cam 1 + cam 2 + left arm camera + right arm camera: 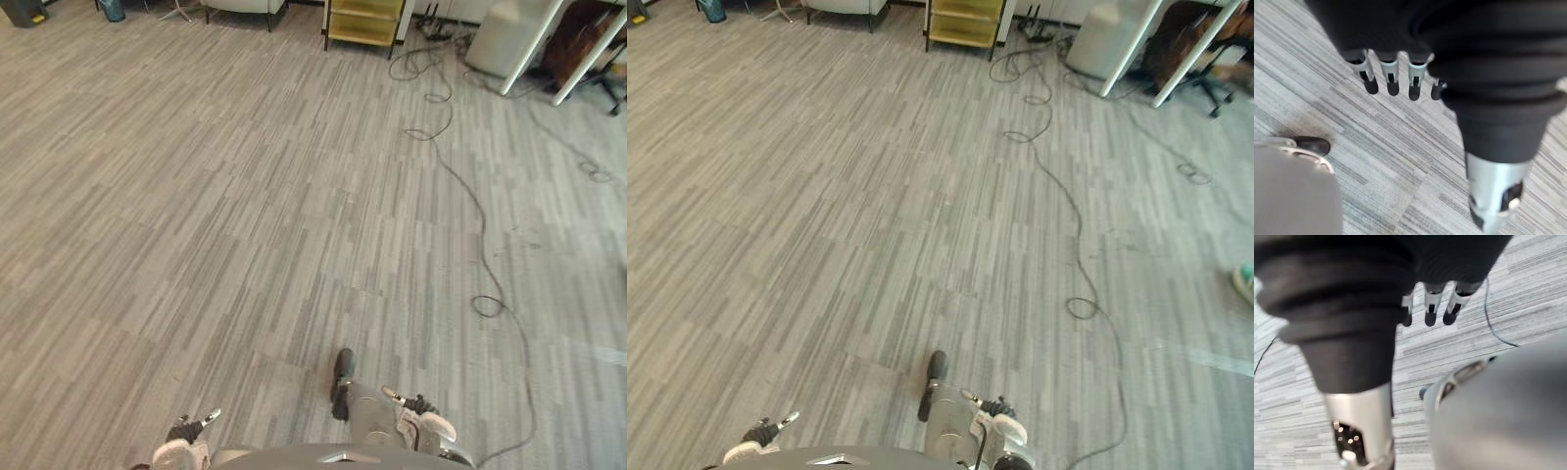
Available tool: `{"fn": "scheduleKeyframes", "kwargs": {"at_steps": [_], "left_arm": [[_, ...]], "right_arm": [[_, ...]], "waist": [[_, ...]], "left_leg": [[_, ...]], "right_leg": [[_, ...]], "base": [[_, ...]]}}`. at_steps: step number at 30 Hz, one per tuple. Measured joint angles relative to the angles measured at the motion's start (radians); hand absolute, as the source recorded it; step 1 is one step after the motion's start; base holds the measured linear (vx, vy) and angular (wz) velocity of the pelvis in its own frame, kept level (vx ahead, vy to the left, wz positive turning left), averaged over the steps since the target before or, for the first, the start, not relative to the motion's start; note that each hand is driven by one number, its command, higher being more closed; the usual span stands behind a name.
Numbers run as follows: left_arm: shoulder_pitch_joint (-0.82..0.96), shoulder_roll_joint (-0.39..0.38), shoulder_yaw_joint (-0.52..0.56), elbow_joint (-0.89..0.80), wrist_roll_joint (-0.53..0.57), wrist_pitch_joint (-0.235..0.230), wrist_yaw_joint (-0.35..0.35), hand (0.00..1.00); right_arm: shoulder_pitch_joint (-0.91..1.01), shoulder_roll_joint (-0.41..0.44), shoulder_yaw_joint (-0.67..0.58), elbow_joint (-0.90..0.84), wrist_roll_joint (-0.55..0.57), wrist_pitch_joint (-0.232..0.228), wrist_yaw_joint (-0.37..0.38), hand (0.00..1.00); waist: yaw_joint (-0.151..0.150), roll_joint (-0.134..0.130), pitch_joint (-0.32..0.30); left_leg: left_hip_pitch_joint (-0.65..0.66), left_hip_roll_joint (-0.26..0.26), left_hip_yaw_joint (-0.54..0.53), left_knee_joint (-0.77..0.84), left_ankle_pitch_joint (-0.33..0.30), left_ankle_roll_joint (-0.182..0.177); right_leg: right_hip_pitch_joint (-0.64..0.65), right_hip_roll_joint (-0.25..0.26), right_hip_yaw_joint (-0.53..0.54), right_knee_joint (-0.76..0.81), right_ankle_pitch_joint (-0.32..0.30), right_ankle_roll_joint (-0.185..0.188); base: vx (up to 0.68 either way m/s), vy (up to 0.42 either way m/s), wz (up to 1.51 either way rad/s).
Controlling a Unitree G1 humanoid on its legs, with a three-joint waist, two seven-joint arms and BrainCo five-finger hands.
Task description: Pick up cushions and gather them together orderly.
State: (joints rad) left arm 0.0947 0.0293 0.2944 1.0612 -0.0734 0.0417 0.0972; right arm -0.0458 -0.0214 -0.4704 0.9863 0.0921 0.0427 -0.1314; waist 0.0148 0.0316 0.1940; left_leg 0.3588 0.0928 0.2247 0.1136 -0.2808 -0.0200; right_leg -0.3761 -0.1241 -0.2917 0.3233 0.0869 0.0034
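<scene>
My left hand (188, 432) hangs low at my left side, above the grey striped carpet floor (245, 215). In the left wrist view its fingers (1391, 78) and thumb (1493, 200) hang straight and relaxed, holding nothing. My right hand (419, 409) hangs at my right side in the same way. The right wrist view has its fingers (1432, 303) straight and its thumb (1359, 431) apart from them, with nothing between.
A yellow shelf cart (364, 22) stands at the far wall, with a white seat (245, 6) to its left. White table legs (529, 49) and an office chair (609, 83) are at the far right. A person's shoe (1244, 284) shows at the right edge.
</scene>
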Motion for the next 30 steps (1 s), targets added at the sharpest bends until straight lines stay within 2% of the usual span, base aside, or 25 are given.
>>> {"fn": "scheduleKeyframes", "kwargs": {"at_steps": [1,2,3,4,5,6,7,8,10,11,14,15,16,17,18,19,21,22,23,24,25,26,27,28,30], "left_arm": [[0.001,-0.011,0.003,0.000,0.000,0.000,-0.001,0.00],[0.001,-0.011,0.007,-0.002,0.000,0.000,-0.003,0.00],[0.001,-0.011,0.010,-0.010,0.000,0.001,-0.006,0.00],[0.001,-0.014,0.010,-0.016,0.000,0.001,-0.009,0.00],[-0.001,-0.014,0.008,-0.029,0.000,0.002,-0.015,0.00],[-0.001,-0.016,0.007,-0.032,0.000,0.001,-0.016,0.00],[-0.002,-0.015,0.008,-0.037,-0.001,0.001,-0.016,0.00],[0.002,-0.014,0.000,-0.054,-0.001,0.002,-0.016,0.00],[0.012,-0.011,-0.023,-0.072,-0.001,0.001,-0.015,0.00],[0.016,-0.011,-0.026,-0.072,-0.001,0.001,-0.014,0.00],[0.021,-0.012,-0.027,-0.074,-0.002,0.000,-0.013,0.00],[0.023,-0.011,-0.030,-0.079,-0.001,0.001,-0.013,0.00],[0.025,-0.014,-0.032,-0.087,0.000,0.001,-0.012,0.00],[0.030,-0.020,-0.030,-0.089,0.000,0.001,-0.011,0.00],[0.042,-0.006,-0.030,-0.086,0.000,0.002,-0.009,0.00],[0.039,0.007,-0.026,-0.087,0.001,0.002,-0.008,0.00],[0.033,0.022,-0.016,-0.088,0.000,0.003,0.000,0.00],[0.033,0.028,-0.009,-0.086,0.000,0.003,0.000,0.00],[0.040,0.027,-0.023,-0.082,0.001,0.003,0.002,0.00],[0.045,0.019,-0.037,-0.065,0.000,0.003,0.003,0.00],[0.035,0.039,-0.045,-0.056,0.001,0.005,0.003,0.00],[0.032,0.061,-0.076,-0.046,0.001,0.007,0.004,0.00],[0.033,0.066,-0.084,-0.045,0.001,0.008,0.005,0.00],[0.035,0.067,-0.085,-0.045,0.000,0.010,0.006,0.00],[0.027,0.067,-0.085,-0.047,0.000,0.015,0.006,0.00]], "right_arm": [[0.005,0.000,-0.022,-0.006,-0.004,0.000,0.000,0.00],[0.008,0.000,-0.031,-0.006,-0.004,0.002,0.000,0.00],[0.014,0.003,-0.046,-0.008,-0.003,0.004,-0.001,0.00],[0.018,0.004,-0.044,-0.015,-0.003,0.005,-0.002,0.00],[0.036,0.005,-0.041,-0.028,0.000,0.004,-0.002,0.00],[0.043,0.000,-0.030,-0.028,0.001,0.005,-0.005,0.00],[0.045,-0.004,-0.020,-0.028,0.001,0.005,-0.009,0.00],[0.050,-0.006,-0.019,-0.026,0.003,0.008,-0.012,0.00],[0.051,-0.013,-0.017,-0.005,0.021,0.010,-0.016,0.00],[0.045,-0.018,-0.017,0.010,0.029,0.011,-0.022,0.00],[0.048,-0.014,-0.024,0.012,0.033,0.018,-0.024,0.00],[0.054,-0.012,-0.025,0.012,0.036,0.022,-0.025,0.00],[0.055,-0.011,-0.022,0.012,0.036,0.023,-0.025,0.00],[0.054,-0.008,-0.021,0.010,0.036,0.023,-0.025,0.00],[0.050,0.002,-0.021,0.011,0.036,0.024,-0.025,0.00],[0.049,0.020,-0.024,0.014,0.036,0.026,-0.025,0.00],[0.039,0.054,-0.023,0.010,0.035,0.026,-0.023,0.00],[0.039,0.068,-0.023,0.011,0.029,0.027,-0.023,0.00],[0.049,0.060,-0.021,0.016,0.025,0.025,-0.023,0.00],[0.055,0.046,-0.020,0.016,0.021,0.023,-0.023,0.00],[0.049,0.050,-0.012,0.017,0.019,0.021,-0.023,0.00],[0.043,0.049,-0.001,0.018,0.018,0.026,-0.021,0.00],[0.042,0.047,-0.002,0.015,0.018,0.026,-0.021,0.00],[0.041,0.039,-0.001,0.018,0.018,0.025,-0.021,0.00],[0.043,0.035,-0.002,0.022,0.018,0.023,-0.021,0.00]], "waist": [[0.002,0.021,-0.006],[0.003,0.029,-0.007],[-0.003,0.039,-0.006],[-0.004,0.043,-0.004],[-0.005,0.056,0.004],[0.002,0.055,0.014],[0.006,0.061,0.017],[0.021,0.057,0.022],[0.031,0.054,0.021],[0.044,0.054,0.021],[0.055,0.043,0.023],[0.064,0.039,0.023],[0.083,0.036,0.021],[0.091,0.030,0.016],[0.094,0.011,-0.002],[0.091,-0.011,-0.012],[0.094,-0.051,-0.015],[0.109,-0.068,-0.022],[0.109,-0.054,-0.049],[0.111,-0.041,-0.061],[0.110,-0.059,-0.056],[0.093,-0.070,-0.051],[0.085,-0.077,-0.051],[0.077,-0.072,-0.043],[0.067,-0.072,-0.042]], "left_leg": [[-0.038,0.043,-0.038,0.112,0.002,-0.004],[-0.064,0.066,-0.059,0.185,0.009,-0.015],[-0.125,0.104,-0.110,0.351,0.045,-0.066],[-0.155,0.118,-0.134,0.432,0.079,-0.092],[-0.232,0.150,-0.178,0.623,0.212,-0.141],[-0.307,0.186,-0.163,0.803,0.231,-0.132],[-0.347,0.201,-0.143,0.882,0.206,-0.114],[-0.442,0.198,-0.075,0.965,0.124,-0.079],[-0.532,0.180,-0.001,0.898,0.065,-0.050],[-0.574,0.169,0.040,0.780,0.048,-0.034],[-0.605,0.121,0.078,0.433,0.069,-0.034],[-0.603,0.079,0.071,0.194,0.135,-0.047],[-0.608,0.059,0.059,0.080,0.225,-0.055],[-0.608,0.053,0.061,0.070,0.276,-0.054],[-0.612,0.026,0.063,0.076,0.354,0.007],[-0.626,0.011,0.072,0.122,0.329,0.056],[-0.637,0.003,0.094,0.240,0.268,0.075],[-0.649,0.004,0.105,0.325,0.255,0.077],[-0.641,0.005,0.086,0.324,0.208,0.073],[-0.592,0.004,0.069,0.309,0.090,0.075],[-0.569,-0.017,0.082,0.320,0.075,0.074],[-0.528,-0.044,0.081,0.319,0.045,0.081],[-0.492,-0.052,0.077,0.316,0.029,0.086],[-0.425,-0.062,0.072,0.290,0.015,0.086],[-0.315,-0.081,0.054,0.205,0.007,0.093]], "right_leg": [[0.013,0.029,-0.009,0.021,-0.050,-0.014],[0.028,0.042,-0.019,0.019,-0.062,-0.023],[0.064,0.067,-0.032,0.016,-0.091,-0.032],[0.082,0.078,-0.040,0.015,-0.105,-0.035],[0.140,0.107,-0.048,0.002,-0.137,-0.047],[0.198,0.131,-0.035,-0.017,-0.163,-0.055],[0.232,0.142,-0.027,-0.029,-0.174,-0.058],[0.321,0.148,-0.011,-0.076,-0.196,-0.063],[0.399,0.146,0.007,-0.141,-0.201,-0.055],[0.440,0.143,0.019,-0.177,-0.203,-0.042],[0.492,0.120,0.038,-0.217,-0.212,-0.016],[0.523,0.107,0.055,-0.244,-0.225,0.002],[0.547,0.091,0.077,-0.268,-0.237,0.023],[0.557,0.084,0.095,-0.279,-0.246,0.036],[0.567,0.057,0.116,-0.290,-0.262,0.058],[0.571,0.033,0.118,-0.289,-0.259,0.064],[0.590,-0.003,0.143,-0.279,-0.209,0.066],[0.586,-0.026,0.173,-0.231,-0.187,0.073],[0.543,-0.022,0.180,-0.094,-0.193,0.095],[0.471,-0.034,0.184,0.107,-0.221,0.141],[0.418,-0.070,0.206,0.260,-0.226,0.164],[0.315,-0.118,0.209,0.500,-0.176,0.194],[0.279,-0.139,0.183,0.601,-0.173,0.185],[0.248,-0.167,0.116,0.698,-0.193,0.141],[0.195,-0.160,0.048,0.736,-0.251,0.094]], "base": [[0.43,-0.325,-0.19],[0.45,-0.296,-0.05],[0.27,-0.149,0.01],[0.46,-0.227,0.05],[0.56,-0.186,-0.06],[0.47,-0.139,-0.08],[0.61,-0.104,-0.20],[0.41,-0.049,-0.12],[0.45,-0.031,-0.20],[0.36,0.020,-0.35],[0.35,0.095,-0.30],[0.45,0.200,-0.38],[0.56,0.252,-0.48],[0.54,0.261,-0.56],[0.62,0.257,-0.34],[0.63,0.247,-0.22],[0.55,0.223,-0.17],[0.53,0.259,-0.29],[0.48,0.270,-0.37],[0.38,0.223,-0.24],[0.42,0.199,-0.04],[0.34,0.124,0.15],[0.42,0.135,0.22],[0.33,0.100,0.16],[0.37,0.085,0.12]]}}
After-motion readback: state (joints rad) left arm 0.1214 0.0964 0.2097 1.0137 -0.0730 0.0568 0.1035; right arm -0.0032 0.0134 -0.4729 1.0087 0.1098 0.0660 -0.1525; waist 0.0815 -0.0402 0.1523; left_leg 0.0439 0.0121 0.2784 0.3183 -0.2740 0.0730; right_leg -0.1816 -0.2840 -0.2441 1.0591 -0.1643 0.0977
